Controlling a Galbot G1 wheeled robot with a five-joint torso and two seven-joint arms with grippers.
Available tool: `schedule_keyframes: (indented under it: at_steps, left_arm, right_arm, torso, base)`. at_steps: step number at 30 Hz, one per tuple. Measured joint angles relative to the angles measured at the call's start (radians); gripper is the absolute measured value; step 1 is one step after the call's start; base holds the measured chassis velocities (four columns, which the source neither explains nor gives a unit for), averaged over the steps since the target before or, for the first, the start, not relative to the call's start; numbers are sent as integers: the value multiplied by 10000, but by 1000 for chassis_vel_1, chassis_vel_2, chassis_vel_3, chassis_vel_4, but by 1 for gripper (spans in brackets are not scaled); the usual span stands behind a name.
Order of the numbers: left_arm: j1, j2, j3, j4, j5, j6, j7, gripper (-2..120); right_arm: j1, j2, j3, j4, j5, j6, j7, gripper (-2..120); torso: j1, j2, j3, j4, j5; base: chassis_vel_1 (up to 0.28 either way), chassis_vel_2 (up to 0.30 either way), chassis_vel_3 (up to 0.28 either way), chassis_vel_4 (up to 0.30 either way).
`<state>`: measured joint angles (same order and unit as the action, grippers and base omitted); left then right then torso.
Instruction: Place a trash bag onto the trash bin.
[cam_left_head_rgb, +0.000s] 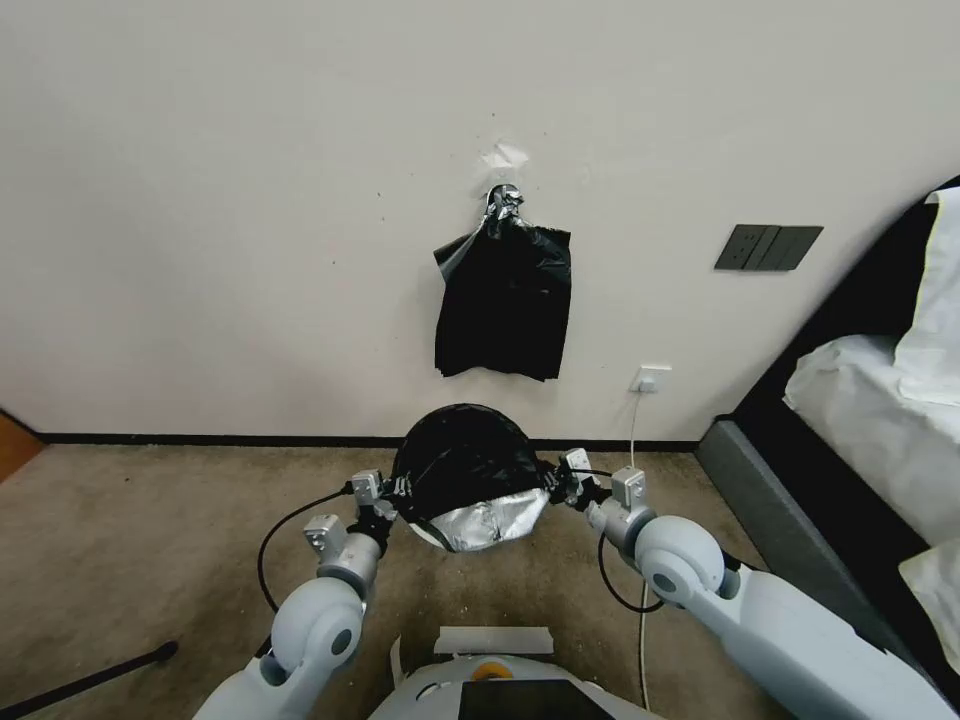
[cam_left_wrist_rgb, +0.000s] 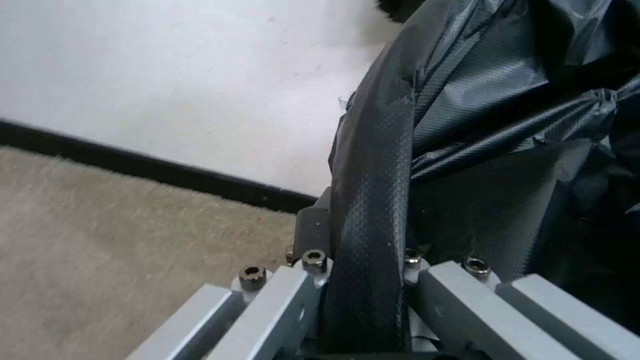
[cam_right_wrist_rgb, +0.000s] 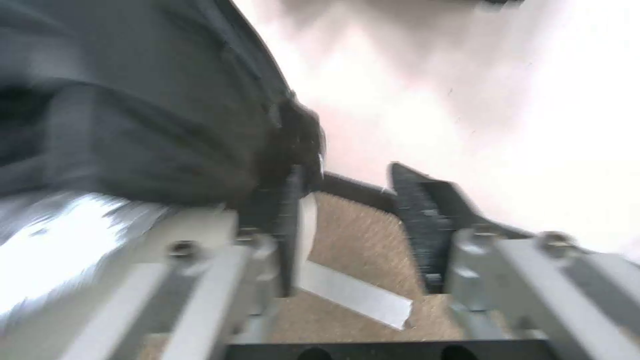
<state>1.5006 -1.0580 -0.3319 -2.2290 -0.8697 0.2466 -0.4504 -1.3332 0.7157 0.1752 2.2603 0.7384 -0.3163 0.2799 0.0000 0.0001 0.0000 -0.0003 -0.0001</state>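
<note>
The black trash bag (cam_left_head_rgb: 462, 462) is draped over the trash bin, which stands on the carpet by the wall and is almost wholly hidden; a pale edge of the bin (cam_left_head_rgb: 432, 533) shows at the bag's lower left. Below the bag, the bin's front is covered with crumpled silver tape. My left gripper (cam_left_head_rgb: 395, 492) is at the bag's left side, and in the left wrist view it (cam_left_wrist_rgb: 363, 260) is shut on a taut band of the trash bag (cam_left_wrist_rgb: 467, 125). My right gripper (cam_left_head_rgb: 555, 485) is at the bag's right side. In the right wrist view it (cam_right_wrist_rgb: 347, 200) is open, with one finger against the trash bag (cam_right_wrist_rgb: 133, 125) and carpet showing in the gap.
A flat black bag bundle (cam_left_head_rgb: 503, 300) hangs on the wall above the bin. A bed (cam_left_head_rgb: 860, 400) fills the right side. A wall socket (cam_left_head_rgb: 650, 378) with a white cable is behind my right arm. A white strip (cam_right_wrist_rgb: 353, 295) lies on the carpet, and a black rod (cam_left_head_rgb: 90, 680) at the lower left.
</note>
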Motion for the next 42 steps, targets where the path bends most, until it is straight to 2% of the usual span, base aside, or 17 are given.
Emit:
schedule_keyframes:
  at_steps: [1,2,4,5,8,9,12,13,16,20,27,30,34,35,38,39,42]
  left_arm:
    - [-45,14,-21,13,-157,72,-125,1]
    - [-45,14,-21,13,-157,72,-125,1]
    - [-244,63,-98,41,-742,384,-570,1]
    - [-244,63,-98,41,-742,384,-570,1]
    - [-424,157,-134,35,-1085,726,-973,1]
    - [-424,157,-134,35,-1085,726,-973,1]
    - [-529,270,-112,-71,-1319,998,-1259,1]
    - [-529,270,-112,-71,-1319,998,-1259,1]
    - [-601,329,-51,-255,-1457,1230,-1478,1]
    - [-617,348,-7,-374,-1493,1335,-1535,1]
    - [-560,342,104,-432,-1476,1388,-1540,1]
    - [-550,327,154,-458,-1464,1398,-1540,1]
    - [-547,307,277,-575,-1439,1469,-1558,1]
    - [-547,307,277,-575,-1439,1469,-1558,1]
    - [-524,304,276,-614,-1435,1491,-1574,1]
    - [-524,304,276,-614,-1435,1491,-1574,1]
    - [-472,281,266,-667,-1427,1491,-1582,1]
  right_arm:
    - [-319,31,237,130,-259,118,-126,48]
    - [-319,31,237,130,-259,118,-126,48]
    - [-1466,162,934,530,-1809,829,-906,58]
    - [-1466,162,934,530,-1809,829,-906,58]
    - [-2853,310,1386,798,-4123,2139,-2013,73]
    - [-2853,310,1386,798,-4123,2139,-2013,73]
    - [-3828,583,1518,781,-6302,3225,-2855,88]
    - [-3828,583,1518,781,-6302,3225,-2855,88]
    - [-4040,834,1359,680,-7487,3711,-3145,99]
    - [-3987,1009,1130,672,-8046,3815,-3232,100]
    - [-3696,1212,826,693,-8355,3802,-3131,100]
    - [-3577,1218,779,668,-8501,3783,-3110,95]
    - [-3271,1176,705,476,-9490,3748,-3148,74]
    - [-3271,1176,705,476,-9490,3748,-3148,74]
    - [-3351,1097,787,428,-10010,3763,-3400,59]
    - [-3351,1097,787,428,-10010,3763,-3400,59]
    - [-3373,1055,795,420,-10137,3915,-3441,45]
  torso:
    - [0,0,0,0,0]
    - [0,0,0,0,0]
    - [0,0,0,4,0]
    - [0,0,0,4,0]
    - [0,0,-1,2,-1]
    - [0,0,-1,2,-1]
    - [0,0,0,1,1]
    - [0,0,0,1,1]
    - [0,-1,-1,3,1]
    - [0,0,0,5,1]
    - [0,0,-1,4,0]
    - [0,0,0,4,1]
    - [0,0,0,4,2]
    - [0,0,0,4,2]
    - [0,0,0,3,0]
    - [0,0,0,3,0]
    - [-1,0,0,3,1]
  base:
    - [0,0,0,0]
    - [0,0,0,0]
    - [0,0,0,0]
    - [0,0,0,0]
    - [0,0,0,0]
    - [0,0,0,0]
    - [0,0,0,0]
    - [0,0,0,0]
    - [0,0,0,0]
    - [0,0,0,0]
    - [0,0,0,0]
    - [0,0,0,0]
    - [0,0,0,0]
    - [0,0,0,0]
    - [0,0,0,0]
    - [0,0,0,0]
    - [0,0,0,0]
